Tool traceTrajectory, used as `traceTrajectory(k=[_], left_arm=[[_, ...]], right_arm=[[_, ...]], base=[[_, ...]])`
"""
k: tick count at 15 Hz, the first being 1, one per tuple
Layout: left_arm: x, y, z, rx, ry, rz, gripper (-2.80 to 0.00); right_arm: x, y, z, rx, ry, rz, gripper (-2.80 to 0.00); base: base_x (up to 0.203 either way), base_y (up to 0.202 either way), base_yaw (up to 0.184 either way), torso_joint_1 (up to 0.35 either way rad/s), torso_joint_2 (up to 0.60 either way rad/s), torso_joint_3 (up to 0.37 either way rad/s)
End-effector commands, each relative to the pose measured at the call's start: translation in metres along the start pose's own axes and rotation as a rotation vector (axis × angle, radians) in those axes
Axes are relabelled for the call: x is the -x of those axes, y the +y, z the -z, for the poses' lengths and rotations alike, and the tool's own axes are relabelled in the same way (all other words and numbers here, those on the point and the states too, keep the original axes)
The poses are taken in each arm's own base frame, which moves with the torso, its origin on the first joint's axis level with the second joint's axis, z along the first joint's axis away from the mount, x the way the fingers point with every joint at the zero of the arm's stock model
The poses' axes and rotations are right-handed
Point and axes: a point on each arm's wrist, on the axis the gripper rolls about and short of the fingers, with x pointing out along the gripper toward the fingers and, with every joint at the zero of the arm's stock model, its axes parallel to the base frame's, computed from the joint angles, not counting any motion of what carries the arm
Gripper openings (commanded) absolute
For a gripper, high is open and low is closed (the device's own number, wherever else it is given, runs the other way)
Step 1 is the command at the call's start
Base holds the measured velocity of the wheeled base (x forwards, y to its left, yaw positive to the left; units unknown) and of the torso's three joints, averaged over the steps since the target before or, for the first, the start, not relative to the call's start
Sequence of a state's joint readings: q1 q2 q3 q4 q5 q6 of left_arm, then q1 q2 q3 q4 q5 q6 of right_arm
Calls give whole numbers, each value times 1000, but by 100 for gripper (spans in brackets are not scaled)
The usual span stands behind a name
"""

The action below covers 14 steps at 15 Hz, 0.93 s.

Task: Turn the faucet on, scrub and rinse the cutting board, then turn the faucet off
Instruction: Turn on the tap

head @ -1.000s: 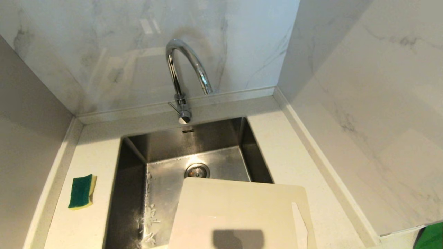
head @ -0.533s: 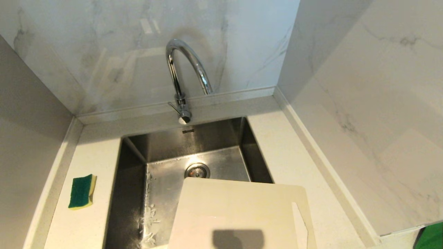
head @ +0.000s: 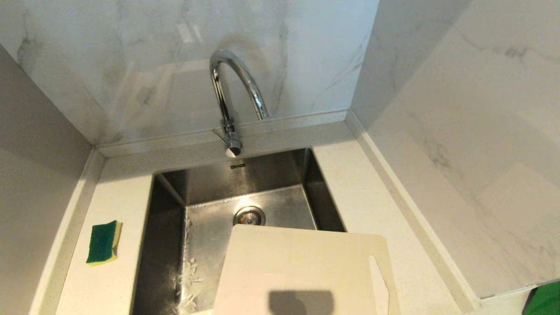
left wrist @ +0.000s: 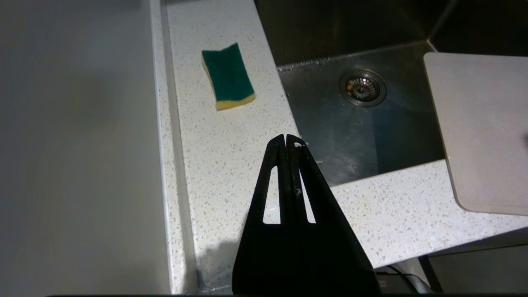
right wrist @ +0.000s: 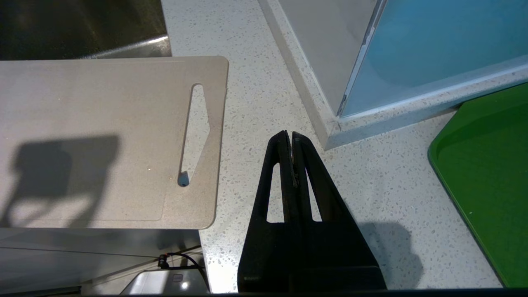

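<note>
Nothing has shifted since the earlier head frames — we find both arms parked below that view, the left gripper (left wrist: pixel 286 142) and right gripper (right wrist: pixel 287 138) each with fingers pressed together on nothing, above the counter's near edge. Outward from them, the cutting board (head: pixel 302 267) bridges the sink (head: pixel 170 197) at its near right, handle slot to the right, just beside our right gripper. We judge the faucet (head: pixel 232 87) lever comes first — far rim, pointing left, so the left arm looks better placed.

1. Bright overhead glare on the sink (head: pixel 245 203) floor by the drain (head: pixel 249 215).
2. Boxy dark shadow on the cutting board (head: pixel 302 267).
3. Dim, murky left wrist view; silhouetted left gripper (left wrist: pixel 286 140).
</note>
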<state>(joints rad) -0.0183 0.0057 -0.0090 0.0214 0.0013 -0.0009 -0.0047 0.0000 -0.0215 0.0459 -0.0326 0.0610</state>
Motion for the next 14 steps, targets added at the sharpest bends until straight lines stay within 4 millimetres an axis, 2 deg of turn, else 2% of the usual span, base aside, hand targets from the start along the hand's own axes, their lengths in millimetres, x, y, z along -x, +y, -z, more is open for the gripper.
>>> traceTrajectory(k=[1,4,7,10,14], left_arm=[[2,0,-5,0,10,-3,-280],[9,-1,-43,7,85,23,-280],[-4,-4,-70,21,219,169,-280],[-31,-6,-105,41,294,264,-280],[-92,-8,-148,59,350,328,-280]], right_arm=[[0,0,0,0,0,0,-280],[0,0,0,0,0,0,-280],[0,0,0,0,0,1,-280],[0,0,0,0,0,0,-280],[0,0,0,0,0,0,-280]], base=[[0,0,0,0,0,0],[0,0,0,0,0,0],[0,0,0,0,0,0],[0,0,0,0,0,0],[0,0,0,0,0,0]])
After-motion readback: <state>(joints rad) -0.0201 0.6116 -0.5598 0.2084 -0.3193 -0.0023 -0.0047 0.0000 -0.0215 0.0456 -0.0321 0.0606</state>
